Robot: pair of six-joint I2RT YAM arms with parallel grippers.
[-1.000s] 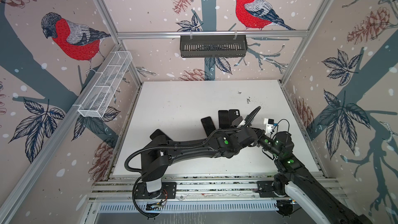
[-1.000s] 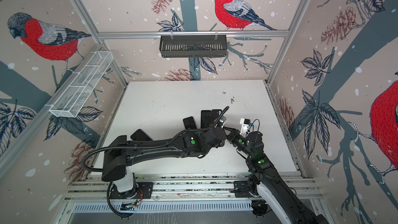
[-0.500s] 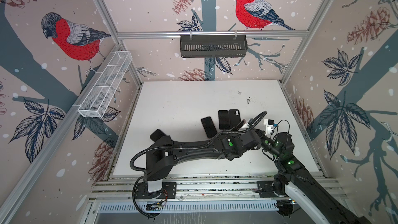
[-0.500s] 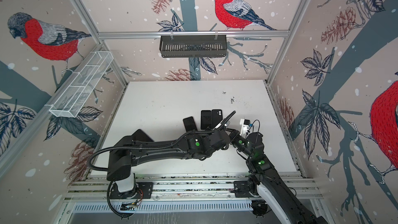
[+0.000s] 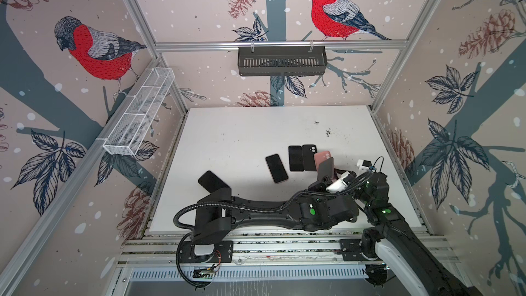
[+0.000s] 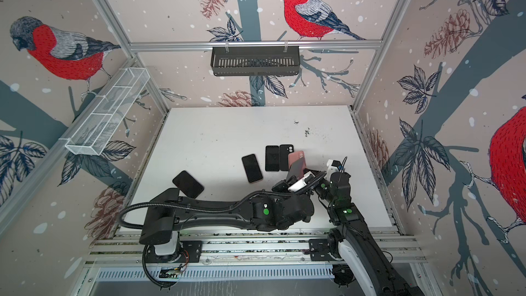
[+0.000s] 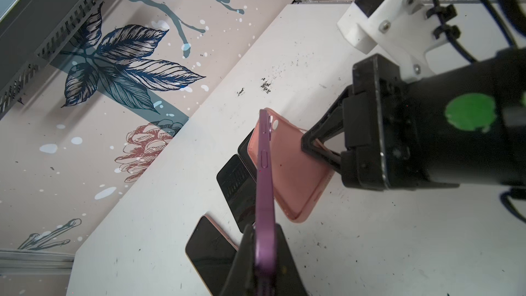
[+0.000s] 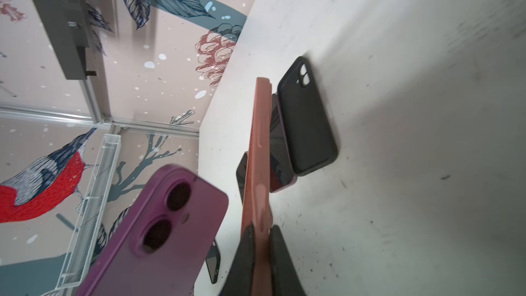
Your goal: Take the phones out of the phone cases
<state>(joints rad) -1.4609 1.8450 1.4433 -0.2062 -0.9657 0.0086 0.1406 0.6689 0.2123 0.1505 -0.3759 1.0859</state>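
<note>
- The left hand [image 7: 263, 240] is clenched on one short end of the purple phone [image 7: 264, 172] and holds it edge-up over the white desk [image 7: 159, 195].
- The right hand [image 8: 260, 240] is clamped on the rim of the empty pink case [image 8: 259, 152]. The phone sits just beside the case with a gap between them, so the extraction looks done.
- In a top view the pair hangs near the front right of the desk, above and just beside a black case [image 5: 309, 158] and other phones [image 5: 276, 168] lying flat.
- Risk: the phone is pinched only at its end, with most of its length unsupported. A quick swing could pivot it in the jaws or let it slip onto the phones below.
- Risk: the soft case wall may flex and slide out of the right hand's narrow hold.
- Risk: the two arms work very close together, with the left reaching across. A careless retreat could knock wrist against wrist, or drag the phone back against the case.
- Risk: the clutter leaves little bare desk directly underneath, so a set-down there may land on another handset.
</note>
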